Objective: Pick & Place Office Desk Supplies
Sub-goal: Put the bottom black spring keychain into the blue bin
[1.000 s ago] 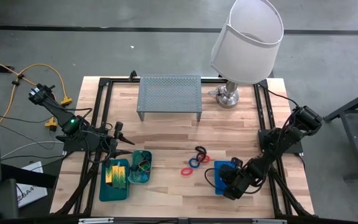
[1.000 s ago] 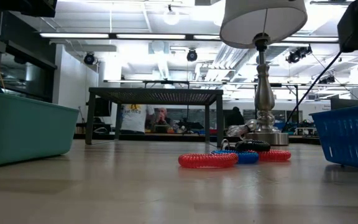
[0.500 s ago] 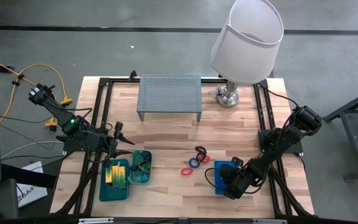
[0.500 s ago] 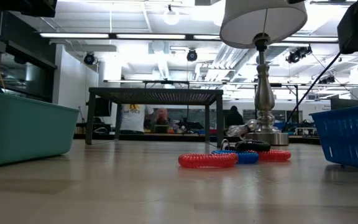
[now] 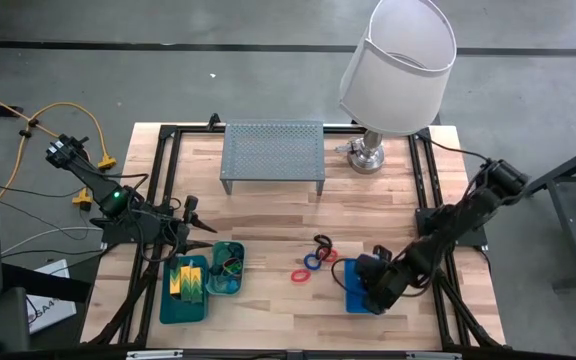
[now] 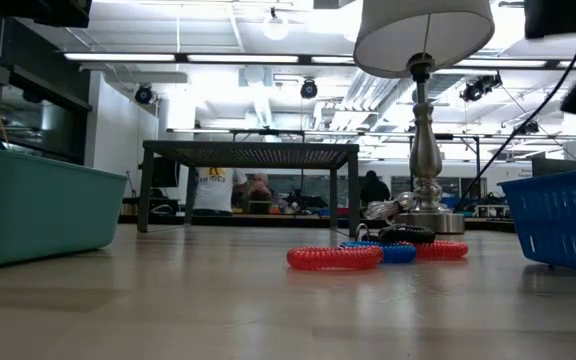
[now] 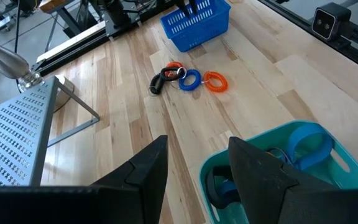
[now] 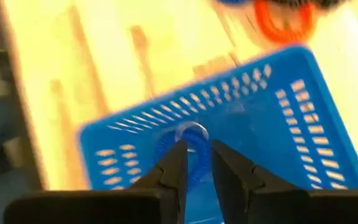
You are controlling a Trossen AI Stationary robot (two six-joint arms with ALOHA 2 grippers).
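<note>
The wooden tabletop [image 5: 268, 225] carries a white-shaded lamp [image 5: 396, 62] at its far right and a grey shelf [image 5: 273, 152] at its far middle.

Near the front left lie two teal trays. The larger tray [image 5: 185, 290] holds yellow-green blocks [image 5: 188, 279]. The smaller tray [image 5: 227, 268], just beside it, holds band loops in blue and other colours.

At the front right sits the blue basket [image 5: 355, 287]. The right gripper [image 5: 378, 283] hangs directly over it. In the right wrist view its two fingers [image 8: 173, 171] stand a narrow gap apart and grip nothing. Straight beyond their tips, on the floor of the basket [image 8: 241, 118], lies a blue loop [image 8: 188, 146], clear of the fingers and not touching them.

Between the small tray and the basket, on bare wood, lies a cluster of loops: a red one [image 5: 301, 274] nearest the front, a blue one [image 5: 313, 261], another red one [image 5: 329, 255], and a black one [image 5: 321, 241] farthest back. In the low view they lie flat, the black loop [image 6: 406, 234] behind the blue and red ones.

The left gripper [image 5: 196, 228] waits above the tabletop just behind the trays. Its fingers [image 7: 148, 171] are parted and hold nothing; the small tray [image 7: 272, 162] lies beyond and below them.
</note>
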